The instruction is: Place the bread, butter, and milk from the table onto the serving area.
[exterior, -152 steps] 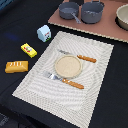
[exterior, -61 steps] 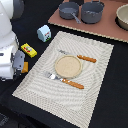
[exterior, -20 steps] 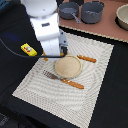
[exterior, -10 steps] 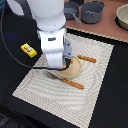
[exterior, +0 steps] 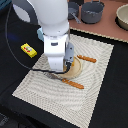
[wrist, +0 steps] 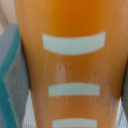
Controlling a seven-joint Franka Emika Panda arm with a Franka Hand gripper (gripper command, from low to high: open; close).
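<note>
1 gripper (exterior: 66, 69) hangs low over the round tan plate (exterior: 76, 68), its fingers hidden behind the white arm (exterior: 52, 30) in the exterior view. The wrist view is filled by the bread (wrist: 70, 65), an orange surface crossed by 3 pale scored bands, with dark finger edges at both sides, so the gripper seems to be pinching the loaf. Whether the bread touches the plate cannot be told. The plate sits at the centre of the serving area (exterior: 97, 82), the striped beige mat, with 2 orange-handled utensils (exterior: 86, 59) beside it. The butter (exterior: 28, 50) lies on the dark table, off the mat toward the exterior view's left. Grey pots (exterior: 92, 11) stand on a brown board beyond the mat.
</note>
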